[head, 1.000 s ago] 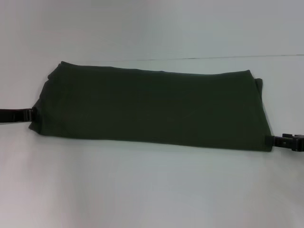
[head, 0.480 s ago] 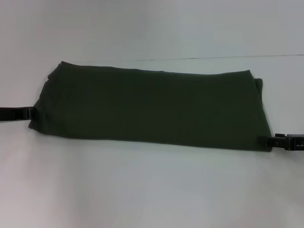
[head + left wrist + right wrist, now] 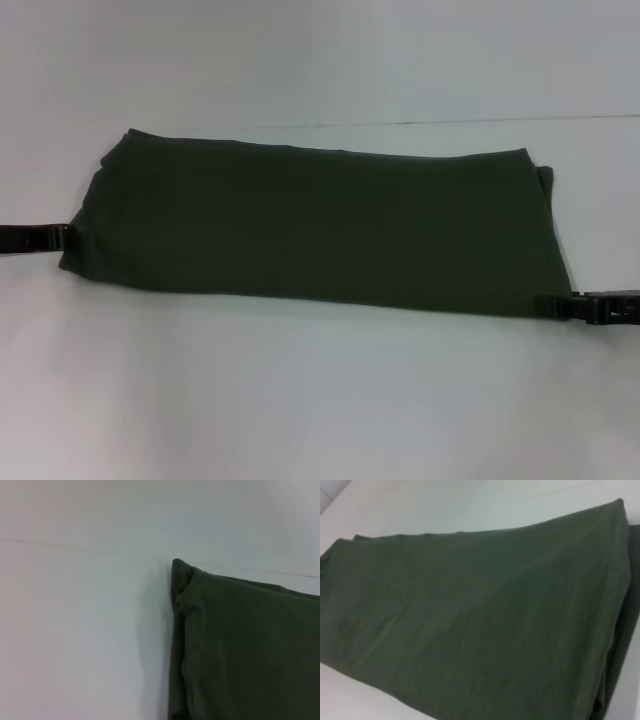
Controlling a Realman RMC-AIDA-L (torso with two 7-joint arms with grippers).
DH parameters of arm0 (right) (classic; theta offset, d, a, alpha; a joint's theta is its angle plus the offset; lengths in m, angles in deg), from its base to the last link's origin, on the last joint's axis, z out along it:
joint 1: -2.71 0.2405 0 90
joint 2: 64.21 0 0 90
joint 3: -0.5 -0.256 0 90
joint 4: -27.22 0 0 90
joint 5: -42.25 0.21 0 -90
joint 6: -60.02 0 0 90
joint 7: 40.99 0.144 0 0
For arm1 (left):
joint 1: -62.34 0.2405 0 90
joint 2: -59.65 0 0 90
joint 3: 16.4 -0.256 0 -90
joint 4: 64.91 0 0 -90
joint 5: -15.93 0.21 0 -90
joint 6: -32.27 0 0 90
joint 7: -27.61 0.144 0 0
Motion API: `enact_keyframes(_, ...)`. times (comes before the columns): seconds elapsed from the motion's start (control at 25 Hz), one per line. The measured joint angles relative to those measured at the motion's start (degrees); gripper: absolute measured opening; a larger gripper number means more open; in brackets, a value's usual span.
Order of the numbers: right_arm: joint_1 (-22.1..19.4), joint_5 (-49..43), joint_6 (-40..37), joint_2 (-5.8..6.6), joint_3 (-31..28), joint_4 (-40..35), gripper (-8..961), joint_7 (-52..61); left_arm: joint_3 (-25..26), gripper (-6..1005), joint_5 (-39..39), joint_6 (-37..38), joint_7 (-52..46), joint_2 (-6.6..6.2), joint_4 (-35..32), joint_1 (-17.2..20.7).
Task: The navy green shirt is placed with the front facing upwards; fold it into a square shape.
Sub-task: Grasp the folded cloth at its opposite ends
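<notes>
Head view: lying across the middle of the white desk [image 3: 320, 400] as a long flat band, the navy green shirt [image 3: 320, 225], sleeves and lettering already tucked out of sight, so lengthwise folding probably finished and the crosswise fold into a square apparently remaining. Reaching in low at the shirt's left end, the left hand [image 3: 52, 238], tip at the cloth edge; sitting at the near right corner, the right hand [image 3: 558, 305]; open, closed or gripping, cannot tell for either. Left wrist view: showing only the shirt's layered corner and seamed side edge [image 3: 240, 650] resting on the desk [image 3: 75, 630], no hand visible. Right wrist view: filling nearly everything, the shirt's smooth top layer [image 3: 480, 625], stacked edges showing along one side, again no hand visible.
</notes>
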Motion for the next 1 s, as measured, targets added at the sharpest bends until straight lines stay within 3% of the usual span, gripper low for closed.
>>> enact_keyframes(0.28, 0.33, -0.86, 0.15, -0.35, 0.03, -0.39, 435, 0.05, 0.00, 26, 0.00, -0.02, 0.10, 0.00, 0.08, -0.04)
enact_keyframes(0.68, 0.34, -0.72, 0.44, -0.34, 0.01, -0.90, 191, -0.18, -0.25, 26, -1.18, 0.58, 1.72, 0.00, 0.10, -0.15)
enact_keyframes(0.8, 0.31, -0.65, 0.44, -0.43, 0.00, -1.78, 17, -0.19, -0.34, 26, -1.37, 0.93, 1.92, 0.00, 0.01, -0.14)
enact_keyframes(1.0, -0.12, -0.47, -0.06, -0.69, -0.41, -3.54, 19, -0.23, -0.12, 25, -1.48, 1.96, 2.37, 0.00, -0.14, -0.10)
